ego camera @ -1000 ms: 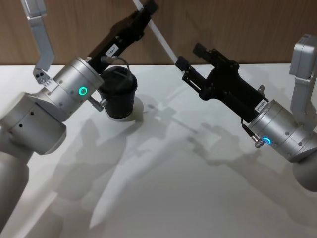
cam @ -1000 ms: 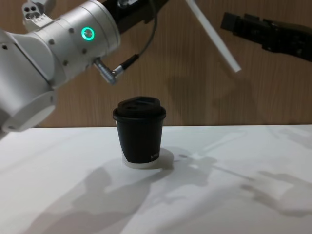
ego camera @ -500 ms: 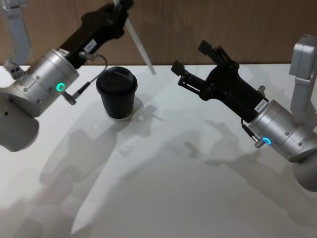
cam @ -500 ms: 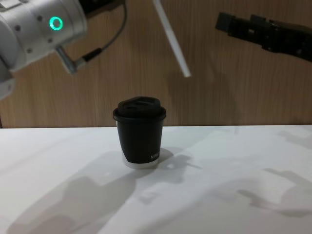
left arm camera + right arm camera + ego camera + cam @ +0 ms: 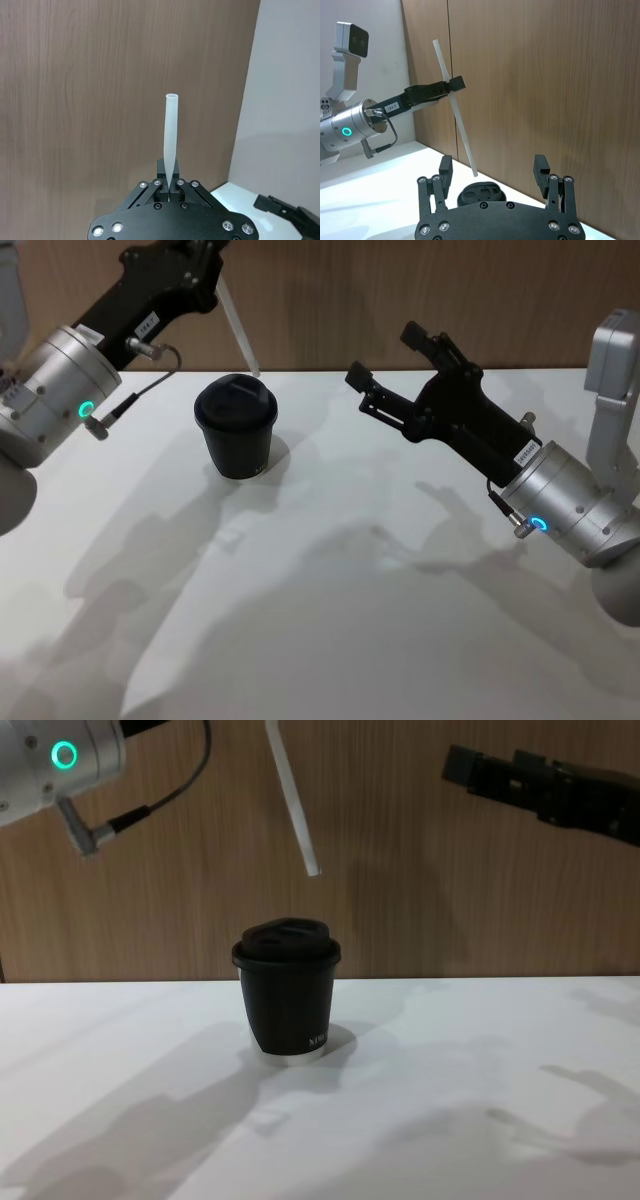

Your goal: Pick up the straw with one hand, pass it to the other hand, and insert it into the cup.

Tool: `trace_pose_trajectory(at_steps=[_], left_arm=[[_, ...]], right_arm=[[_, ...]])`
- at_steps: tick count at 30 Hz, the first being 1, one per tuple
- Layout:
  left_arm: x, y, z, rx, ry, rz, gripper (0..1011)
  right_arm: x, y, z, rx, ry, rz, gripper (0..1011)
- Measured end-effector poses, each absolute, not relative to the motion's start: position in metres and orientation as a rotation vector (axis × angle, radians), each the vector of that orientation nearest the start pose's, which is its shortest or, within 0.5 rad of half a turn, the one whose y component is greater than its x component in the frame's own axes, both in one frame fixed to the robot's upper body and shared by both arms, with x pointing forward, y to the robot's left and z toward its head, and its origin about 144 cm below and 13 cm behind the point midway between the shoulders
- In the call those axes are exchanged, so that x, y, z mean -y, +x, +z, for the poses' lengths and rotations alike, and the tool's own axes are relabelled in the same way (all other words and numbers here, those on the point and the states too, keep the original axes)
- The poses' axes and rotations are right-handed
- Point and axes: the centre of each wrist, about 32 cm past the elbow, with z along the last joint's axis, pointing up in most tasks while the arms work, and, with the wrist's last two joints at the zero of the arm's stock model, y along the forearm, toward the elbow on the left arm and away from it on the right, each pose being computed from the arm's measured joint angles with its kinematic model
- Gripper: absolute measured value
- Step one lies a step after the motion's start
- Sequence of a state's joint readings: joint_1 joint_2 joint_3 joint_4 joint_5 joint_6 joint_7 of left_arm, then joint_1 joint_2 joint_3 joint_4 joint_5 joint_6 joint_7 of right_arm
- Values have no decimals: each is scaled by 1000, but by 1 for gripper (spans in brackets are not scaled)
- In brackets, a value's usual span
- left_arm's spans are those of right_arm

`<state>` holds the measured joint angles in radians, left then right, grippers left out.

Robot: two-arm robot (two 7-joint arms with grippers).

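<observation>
Thin white plastic straw [image 5: 292, 795] hangs in air above the small black lidded paper cup [image 5: 287, 988] on white desk [image 5: 350, 590], long axis tilted, lower tip up and just right of lid. Left claw [image 5: 455, 84] pinches its upper part. Right claw [image 5: 385, 370] spread, empty, well apart. Needs lowering w/ tip over lid hole.

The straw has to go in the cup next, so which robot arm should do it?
Left. The left gripper already pinches the straw, whose lower end hangs just above the cup. The right gripper is open, holds nothing, and sits off to the side.
</observation>
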<state>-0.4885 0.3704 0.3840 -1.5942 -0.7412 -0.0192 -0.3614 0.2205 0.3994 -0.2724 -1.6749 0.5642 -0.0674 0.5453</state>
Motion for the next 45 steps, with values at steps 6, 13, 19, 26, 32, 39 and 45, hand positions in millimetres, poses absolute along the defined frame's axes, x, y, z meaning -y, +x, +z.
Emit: trace_pose_trajectory(at_steps=[6,13,19,26,32,39,45], left_arm=[[-222,548,1305,122,-389,793,10],[-225,549,1302,136,-362,808,8],[-227,549,1300,147,-342,821,8],[-231,549,1298,155,-326,836,8],[-233,550,1295,148,-314,847,10],[-234,554,1290,126,-301,854,10],[-233,557,1285,105,-296,853,10]], right_arm=[[250,500,1238,145,263,-715,1001],[250,500,1238,145,263,-715,1001],[250,500,1238,145,263,-715,1001],[250,500,1238,145,263,-715,1001],[250,500,1238,145,263,-715,1001],[250,500,1238,145,263,-715,1001],[250,500,1238,145,263,-715,1001]])
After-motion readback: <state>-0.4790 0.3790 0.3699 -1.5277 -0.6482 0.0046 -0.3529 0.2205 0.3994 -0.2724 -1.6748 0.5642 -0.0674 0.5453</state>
